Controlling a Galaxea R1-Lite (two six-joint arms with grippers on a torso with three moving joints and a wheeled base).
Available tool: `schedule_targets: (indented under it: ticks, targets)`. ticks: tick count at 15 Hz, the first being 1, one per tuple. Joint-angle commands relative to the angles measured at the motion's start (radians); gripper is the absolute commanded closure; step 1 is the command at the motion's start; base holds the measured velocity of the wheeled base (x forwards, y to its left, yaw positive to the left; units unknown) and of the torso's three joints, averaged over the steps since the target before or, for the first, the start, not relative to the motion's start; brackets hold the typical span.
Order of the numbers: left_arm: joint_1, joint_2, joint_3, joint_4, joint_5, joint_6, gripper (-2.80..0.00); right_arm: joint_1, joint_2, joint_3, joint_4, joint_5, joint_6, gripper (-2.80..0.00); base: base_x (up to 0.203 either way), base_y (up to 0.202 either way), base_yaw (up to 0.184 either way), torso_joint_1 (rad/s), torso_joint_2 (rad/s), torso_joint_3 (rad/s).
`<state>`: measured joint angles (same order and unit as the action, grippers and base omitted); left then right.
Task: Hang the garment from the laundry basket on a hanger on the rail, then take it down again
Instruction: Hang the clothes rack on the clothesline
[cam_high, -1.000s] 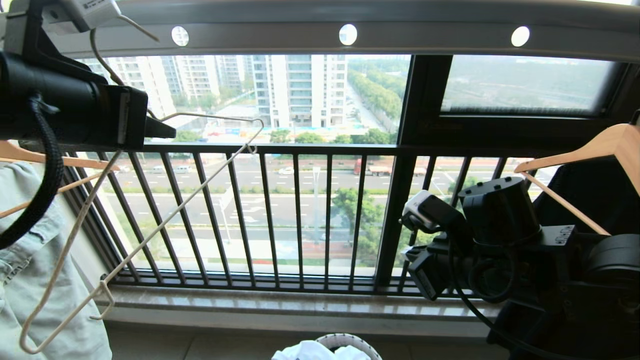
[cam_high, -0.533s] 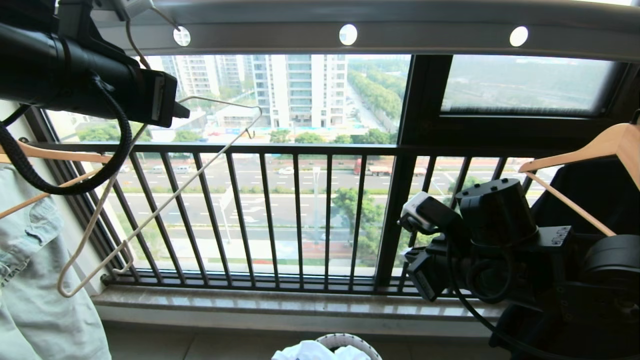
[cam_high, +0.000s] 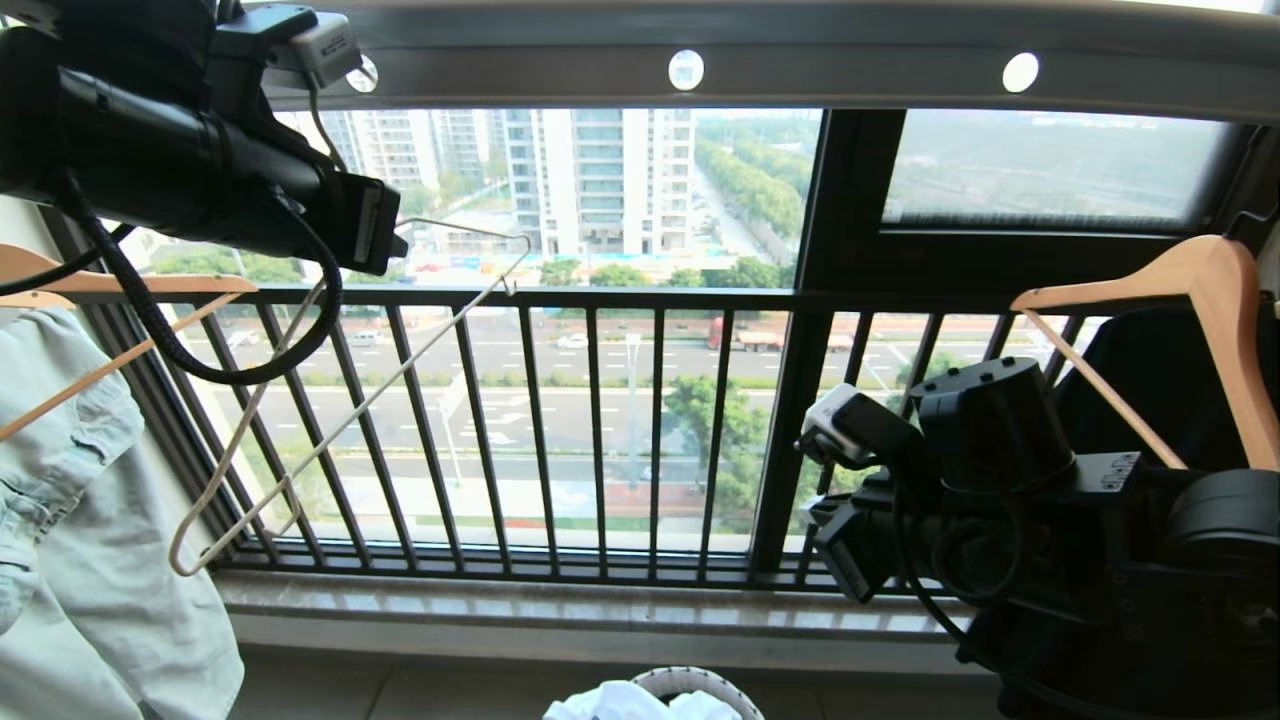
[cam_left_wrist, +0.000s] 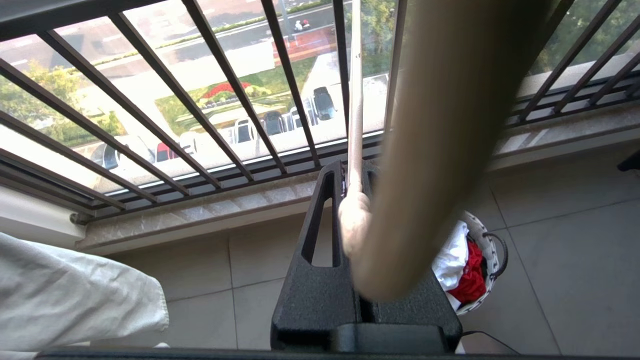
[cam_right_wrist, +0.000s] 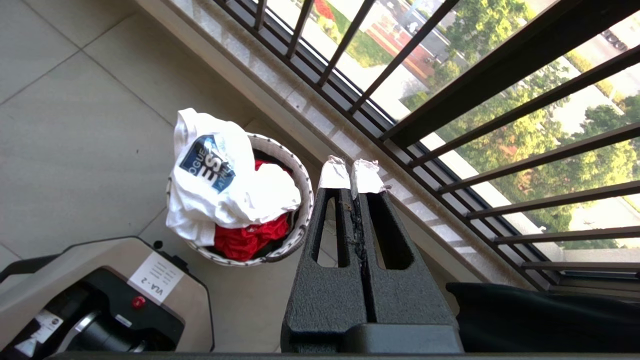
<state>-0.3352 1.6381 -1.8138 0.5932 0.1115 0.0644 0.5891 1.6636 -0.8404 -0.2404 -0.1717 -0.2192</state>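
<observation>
In the head view, the left arm reached up to the top left, just under the rail (cam_high: 850, 70), a wide grey bar with round holes. Its left pincer (cam_high: 395, 245) was clamped on the hanger (cam_high: 330, 440), a thin cream wire frame that hung tilted from the grip, one shoulder end with its small notched hook (cam_high: 512, 285) level with the top of the black window guard (cam_high: 590, 430), the other end low beside a pale green garment (cam_high: 90, 560) on a wooden hanger (cam_high: 120, 290). The right arm sat low at the right in front of another wooden hanger (cam_high: 1200, 300) bearing dark cloth; its right pincer (cam_high: 835, 540) pointed down. At the bottom edge the laundry basket (cam_high: 700, 680) showed only its rim, with white cloth (cam_high: 620, 700) in it.

In the left wrist view, the black fingers (cam_left_wrist: 320, 280) were drawn close together on the cream wire (cam_left_wrist: 356, 110), which ran away toward the guard bars; a blurred tan bar crossed in front. The basket (cam_left_wrist: 487, 250) stood on the tiled floor (cam_left_wrist: 560, 260) beyond, holding white and red cloth (cam_left_wrist: 470, 280).

In the right wrist view, the right pincer (cam_right_wrist: 350, 175) was fully closed and held nothing, its tips wrapped in white tape. Beside it the woven basket (cam_right_wrist: 300, 200), white with dark pattern, stood near the window sill. The white T-shirt (cam_right_wrist: 225, 195) lay crumpled over its rim, dark blue print with white letters (cam_right_wrist: 207, 162) facing up, above the red cloth (cam_right_wrist: 245, 237).
</observation>
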Motion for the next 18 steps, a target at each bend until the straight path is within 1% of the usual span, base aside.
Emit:
schedule_targets:
  ticks: [1,3,7,11,12,13,18]
  targets:
    - [0.01,0.02,-0.015,0.0,0.002,0.0,0.0,0.0,0.004,0.0,-0.002,0.0,-0.003,0.0,0.0,0.0,0.0,0.0,0.0,0.0]
    - [0.012,0.02,-0.006,0.001,0.002,0.0,0.0,0.0,0.004,0.0,0.0,0.002,-0.004,0.0,0.0,0.0,0.0,0.0,0.0,0.0]
    - [0.013,0.005,0.048,0.001,0.002,0.0,0.0,0.0,0.004,0.001,-0.001,0.003,-0.005,0.0,0.0,0.0,0.0,0.0,0.0,0.0]
    - [0.015,-0.001,0.054,0.002,0.002,0.002,0.0,0.0,0.016,0.0,-0.002,0.003,-0.005,0.0,0.0,0.0,0.0,0.0,0.0,0.0]
    - [0.016,-0.001,0.053,0.001,0.002,0.002,-1.5,0.0,0.016,0.001,-0.002,0.001,-0.005,0.0,0.0,0.0,0.0,0.0,0.0,0.0]
    - [0.016,-0.001,0.053,0.001,0.002,0.0,-2.8,0.0,0.017,0.0,-0.002,0.002,-0.005,0.0,0.0,0.0,0.0,0.0,0.0,0.0]
    - [0.016,-0.032,0.055,0.007,0.002,0.0,-2.8,0.0,0.018,0.002,-0.002,0.001,-0.005,0.0,0.0,0.0,0.0,0.0,0.0,0.0]
